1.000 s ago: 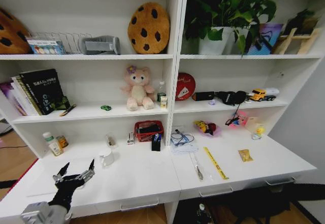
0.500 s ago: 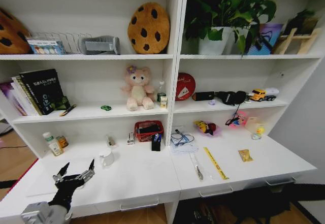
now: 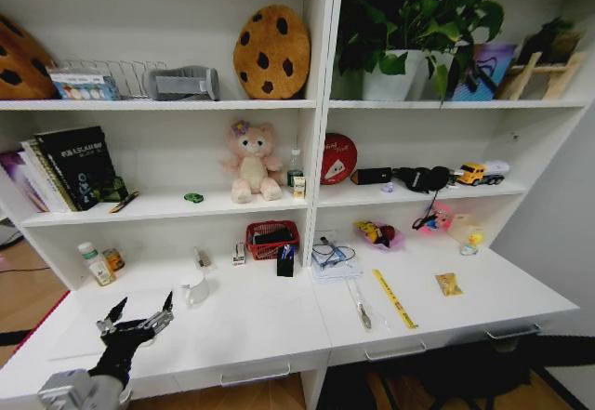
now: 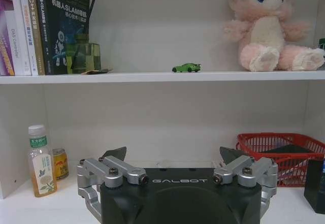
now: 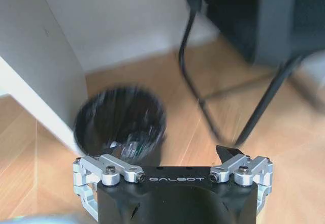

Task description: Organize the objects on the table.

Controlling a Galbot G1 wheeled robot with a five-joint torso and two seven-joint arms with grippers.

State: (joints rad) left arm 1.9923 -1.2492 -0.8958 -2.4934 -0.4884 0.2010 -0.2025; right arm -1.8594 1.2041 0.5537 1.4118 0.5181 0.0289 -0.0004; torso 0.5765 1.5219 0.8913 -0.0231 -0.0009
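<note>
From the head view, we see our left gripper [image 3: 138, 323] hovering over the desk [image 3: 270, 322] near its front left corner, fingers spread wide and holding nothing. The clutter lies well apart from it. A small white cup [image 3: 195, 288] stands nearest, left of centre. A drink bottle [image 3: 93, 263] and a small can [image 3: 114, 259] sit at the back left corner. A red basket [image 3: 272, 238] is at the back near the middle divider. On the right half lie a yellow ruler [image 3: 394, 298] and a pen [image 3: 362, 310], close to the front edge.

In the left wrist view, the left gripper [image 4: 173, 158] faces the back wall, wide open, with the bottle [image 4: 39, 160] and basket [image 4: 282, 153] off to either side.

In the right wrist view, our right gripper [image 5: 172, 158] hangs low over the wooden floor [image 5: 304, 132] above a black bin [image 5: 119, 122], jaws apart and empty.

We judge the pen and ruler light, stiff and thin, so they are best pinched across the middle. The bottle looks light and smooth, likely to tip, so we would take its body low down.
</note>
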